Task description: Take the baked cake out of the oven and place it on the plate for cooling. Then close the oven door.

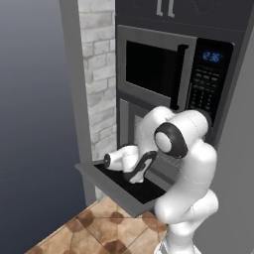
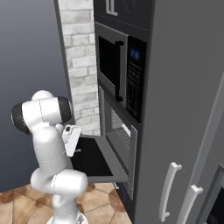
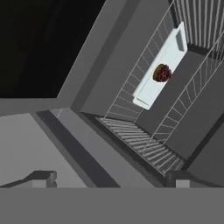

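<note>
The oven door (image 1: 124, 191) is lowered flat, dark window panel facing up. The tool (image 3: 109, 179) hangs above the door, aimed into the oven (image 2: 120, 135), jaws spread wide and holding nothing. Inside, the cake (image 3: 162, 73), small, dark red-brown, sits on a pale tray (image 3: 151, 87) resting on a wire rack (image 3: 131, 96). The microwave (image 1: 168, 69) is mounted directly above the oven.

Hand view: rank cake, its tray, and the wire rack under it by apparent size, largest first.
1. Wire rack, spanning the oven cavity.
2. Pale tray lying on it.
3. Dark red cake on the tray, clearly smallest.
All three sit at similar depth, so the order is not a nearness effect.
</note>
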Tool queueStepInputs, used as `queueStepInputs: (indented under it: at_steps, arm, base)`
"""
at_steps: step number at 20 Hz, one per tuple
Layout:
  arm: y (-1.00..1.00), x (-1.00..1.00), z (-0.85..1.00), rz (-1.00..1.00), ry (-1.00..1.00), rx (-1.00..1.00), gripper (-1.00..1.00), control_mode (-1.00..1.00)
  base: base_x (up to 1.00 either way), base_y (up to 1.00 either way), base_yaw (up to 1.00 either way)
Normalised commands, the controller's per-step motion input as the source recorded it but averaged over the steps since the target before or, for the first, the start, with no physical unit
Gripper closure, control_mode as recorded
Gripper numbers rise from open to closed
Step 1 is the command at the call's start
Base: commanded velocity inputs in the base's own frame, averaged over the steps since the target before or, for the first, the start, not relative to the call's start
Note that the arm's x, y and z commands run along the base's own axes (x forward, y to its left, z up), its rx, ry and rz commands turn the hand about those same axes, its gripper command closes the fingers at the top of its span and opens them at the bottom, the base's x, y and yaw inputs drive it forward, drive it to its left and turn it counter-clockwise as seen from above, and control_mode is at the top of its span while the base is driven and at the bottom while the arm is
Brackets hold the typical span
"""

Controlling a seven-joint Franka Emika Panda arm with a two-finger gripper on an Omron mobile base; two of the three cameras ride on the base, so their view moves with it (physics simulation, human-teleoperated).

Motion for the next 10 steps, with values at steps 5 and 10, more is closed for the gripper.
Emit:
queueStepInputs:
  at_steps: [5,10]
  arm:
    - [-0.23,0.68,-0.38,-0.10,0.00,-0.11,-1.00,-1.00]
    - [-0.24,0.72,-0.31,-0.12,0.00,-0.10,-1.00,-1.00]
  base:
    - [0.00,0.00,0.00]
    - [0.00,0.00,0.00]
